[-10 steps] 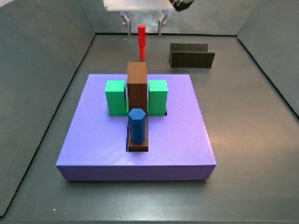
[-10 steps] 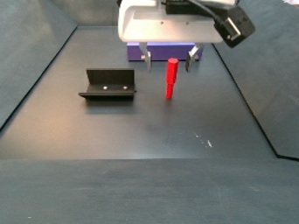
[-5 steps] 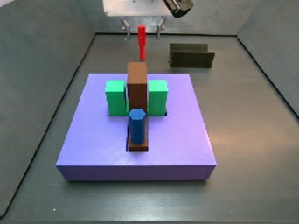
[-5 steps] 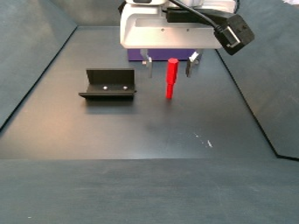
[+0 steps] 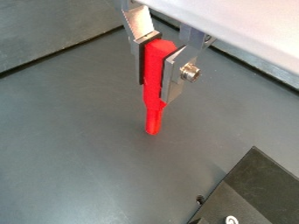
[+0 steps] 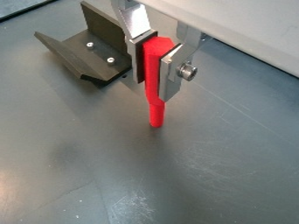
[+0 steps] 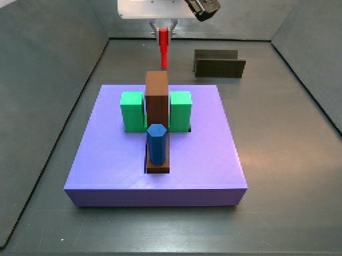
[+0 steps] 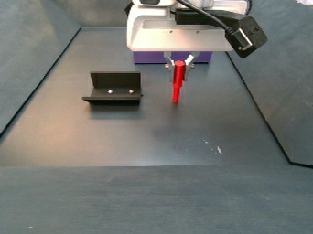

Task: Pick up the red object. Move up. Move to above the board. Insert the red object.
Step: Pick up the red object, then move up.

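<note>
My gripper (image 5: 160,59) is shut on the red object (image 5: 155,92), a thin bright red peg that stands upright between the silver fingers; both wrist views show it (image 6: 156,83) on the dark floor. In both side views the peg (image 7: 163,46) (image 8: 178,80) stands under the gripper (image 8: 180,60) (image 7: 163,27), on the floor behind the board. The board (image 7: 158,150) is a thick purple-blue slab bearing two green blocks (image 7: 132,109), a brown bar (image 7: 156,94) and a blue hexagonal peg (image 7: 156,142). In a side view only its edge (image 8: 171,58) shows behind the gripper.
The dark L-shaped fixture (image 8: 113,89) stands on the floor beside the gripper; it also shows in a wrist view (image 6: 87,52), in another wrist view's corner (image 5: 263,192) and in a side view (image 7: 218,64). Grey walls (image 7: 54,70) enclose the floor.
The gripper has closed on the red peg; the peg's lower end still stands on the floor, as a second ago. Board and fixture have not moved.
</note>
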### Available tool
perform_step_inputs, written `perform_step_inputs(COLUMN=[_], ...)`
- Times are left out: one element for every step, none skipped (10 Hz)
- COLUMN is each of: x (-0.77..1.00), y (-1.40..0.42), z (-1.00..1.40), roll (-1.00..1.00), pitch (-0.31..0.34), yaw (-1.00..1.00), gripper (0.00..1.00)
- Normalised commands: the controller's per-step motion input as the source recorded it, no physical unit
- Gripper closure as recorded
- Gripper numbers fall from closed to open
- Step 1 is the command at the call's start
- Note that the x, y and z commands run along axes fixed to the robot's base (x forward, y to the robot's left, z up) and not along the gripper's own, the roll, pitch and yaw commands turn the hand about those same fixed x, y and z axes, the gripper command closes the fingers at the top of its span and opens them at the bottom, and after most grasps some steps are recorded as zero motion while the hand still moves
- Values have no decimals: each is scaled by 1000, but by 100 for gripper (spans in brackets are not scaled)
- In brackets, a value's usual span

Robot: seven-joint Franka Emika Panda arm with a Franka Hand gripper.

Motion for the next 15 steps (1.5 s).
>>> perform_step_inputs(x=[0,0,0,0,0,0,0,0,0,0,0,0,0,0,25], y=[0,0,0,0,0,0,0,0,0,0,0,0,0,0,51], z=[0,0,0,0,0,0,0,0,0,0,0,0,0,833,824], roll=[0,0,0,0,0,0,0,0,0,0,0,0,0,0,8], pitch=[0,0,0,0,0,0,0,0,0,0,0,0,0,0,-6], yaw=[0,0,0,0,0,0,0,0,0,0,0,0,0,0,-7], gripper=[100,100,100,100,100,100,100,100,100,100,100,100,100,100,100])
